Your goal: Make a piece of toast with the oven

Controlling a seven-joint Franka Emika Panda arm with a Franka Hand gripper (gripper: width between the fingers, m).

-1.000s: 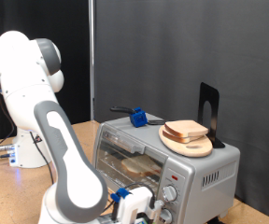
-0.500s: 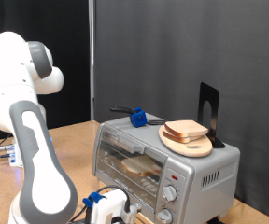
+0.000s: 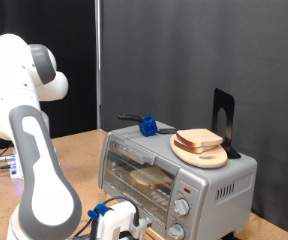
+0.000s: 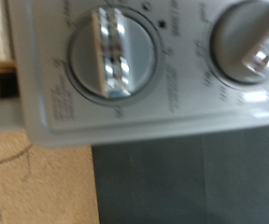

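Your gripper (image 3: pixel 134 222) is sitting low before the oven (image 3: pixel 174 170), facing its knobs (image 4: pixel 113 53); I cannot tell its opening. The piece of toast (image 3: pixel 149 179) is apparently lying inside.

The exterior view is evenly and fairly brightly lit against a dark backdrop, with soft highlights on the white arm (image 3: pixel 29 150) and on the oven (image 3: pixel 179 170) top. Shadows are faint. The picture is small and somewhat grainy. The wrist view is very close and blurred (perhaps from motion); glare streaks the silver knob (image 4: pixel 112 53), and the printed markings around it cannot be read.
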